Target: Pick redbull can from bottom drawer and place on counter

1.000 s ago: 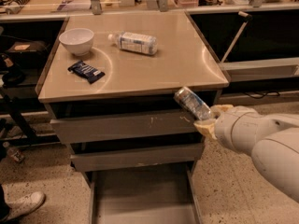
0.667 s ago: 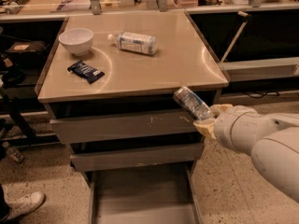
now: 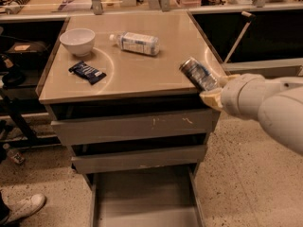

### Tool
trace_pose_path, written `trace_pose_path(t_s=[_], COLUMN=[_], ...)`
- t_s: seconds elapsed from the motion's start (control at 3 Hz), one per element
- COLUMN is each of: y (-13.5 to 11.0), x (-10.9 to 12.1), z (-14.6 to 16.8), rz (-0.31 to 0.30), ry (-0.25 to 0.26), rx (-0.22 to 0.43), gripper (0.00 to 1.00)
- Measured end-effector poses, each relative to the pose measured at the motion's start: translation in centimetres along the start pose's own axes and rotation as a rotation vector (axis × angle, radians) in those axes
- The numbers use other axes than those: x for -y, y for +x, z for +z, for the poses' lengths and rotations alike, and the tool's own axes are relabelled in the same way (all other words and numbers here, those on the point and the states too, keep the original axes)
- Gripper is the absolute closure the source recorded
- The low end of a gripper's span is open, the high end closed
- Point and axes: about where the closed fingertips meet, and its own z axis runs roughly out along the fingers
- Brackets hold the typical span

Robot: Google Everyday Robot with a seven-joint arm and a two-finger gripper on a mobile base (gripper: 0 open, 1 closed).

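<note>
Held in the closed gripper (image 3: 215,90), the redbull can (image 3: 199,74) hangs at the front right corner of the counter (image 3: 142,77), its long axis tilted and its top leaning up-left towards the counter's middle. Below the counter, the bottom drawer (image 3: 142,200) lies open above speckled flooring (image 3: 246,174).

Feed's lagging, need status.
Gripper shut on redbull can, tilted, at counter's front corner. Not set down. Bottle, bowl, wrapper lie clear of it.

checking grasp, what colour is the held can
Silvery-grey slim can, bluish patches; camera view; gripper at beige counter edge.
</note>
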Motion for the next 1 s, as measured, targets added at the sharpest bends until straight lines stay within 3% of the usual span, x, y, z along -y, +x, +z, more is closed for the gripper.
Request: trace_pose_path(t_s=[0.33, 1.0], y=[-3.8, -9.9], x=[1.9, 0.6], z=[2.3, 8.3], rz=[-0.028, -0.126], ry=[-0.004, -0.089], rx=[0.023, 0.048], gripper=[1.00, 1.00])
